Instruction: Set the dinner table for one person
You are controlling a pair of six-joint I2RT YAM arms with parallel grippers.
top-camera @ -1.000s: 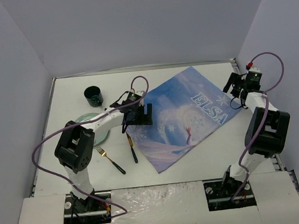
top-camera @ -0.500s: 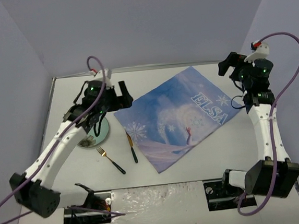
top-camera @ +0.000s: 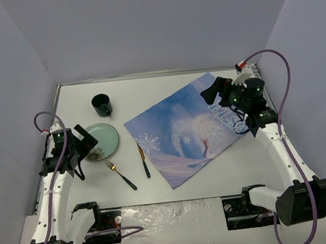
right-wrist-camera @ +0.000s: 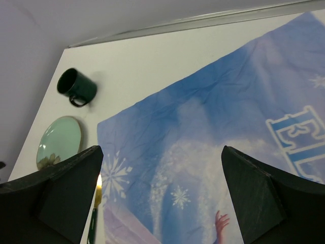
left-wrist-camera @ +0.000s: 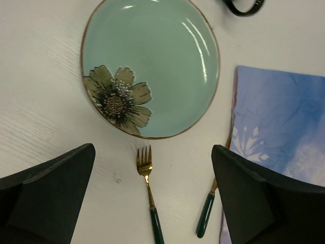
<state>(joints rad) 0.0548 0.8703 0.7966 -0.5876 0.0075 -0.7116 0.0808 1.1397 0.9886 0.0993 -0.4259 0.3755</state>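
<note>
Dinner table [top-camera: 166,90]: white top, filling the floor of the enclosure, both arm bases at its near edge. On it, the blue Elsa cloth [top-camera: 192,131] lies spread flat and skewed, right of centre. Left of the cloth are the green flowered plate [top-camera: 103,140], dark green mug [top-camera: 101,104] (behind the plate), gold fork [top-camera: 121,174] and knife [top-camera: 144,161].

Change noted: the left gripper [top-camera: 85,149] was at the cloth's left corner a second ago. It has since withdrawn to the table's left side and now hovers at the plate's left edge, fingers wide apart and empty. The right gripper [top-camera: 213,92] has come in from the far right edge to hang above the cloth's far right corner, likewise spread and empty. Judgement: the cloth is laid, and all four pieces are yet to be set on it, the plate probably first.

Obscured: the right gripper hides part of the lettering. The knife blade runs along the cloth's edge, and whether it is tucked under cannot be told. The left wrist view cuts off most of the mug.
</note>
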